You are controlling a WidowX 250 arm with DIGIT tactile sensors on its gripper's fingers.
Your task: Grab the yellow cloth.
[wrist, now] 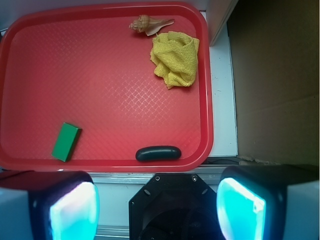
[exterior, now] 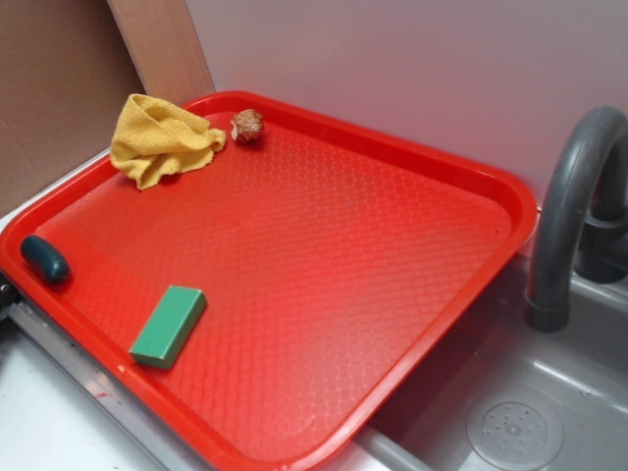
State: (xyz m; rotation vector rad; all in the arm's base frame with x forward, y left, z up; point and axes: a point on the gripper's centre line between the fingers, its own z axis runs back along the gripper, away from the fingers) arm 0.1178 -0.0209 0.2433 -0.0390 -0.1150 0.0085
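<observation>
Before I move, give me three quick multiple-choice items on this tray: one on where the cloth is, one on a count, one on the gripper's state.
1. Where does the cloth lie on the tray?
A. In a corner, beside the shell
B. Under the sponge
C. In the sink

2. How many things lie on the tray?
A. Two
B. Four
C. Six

3. How is the gripper?
A. Shut on the cloth
B. Shut on the sponge
C. Open and holding nothing

Answers:
1. A: the cloth sits bunched in a corner, with the shell next to it and the sponge well apart.
2. B: cloth, shell, sponge and a dark oblong piece.
3. C: the wrist view shows the fingers spread wide, outside the tray's rim, nothing between them.
</observation>
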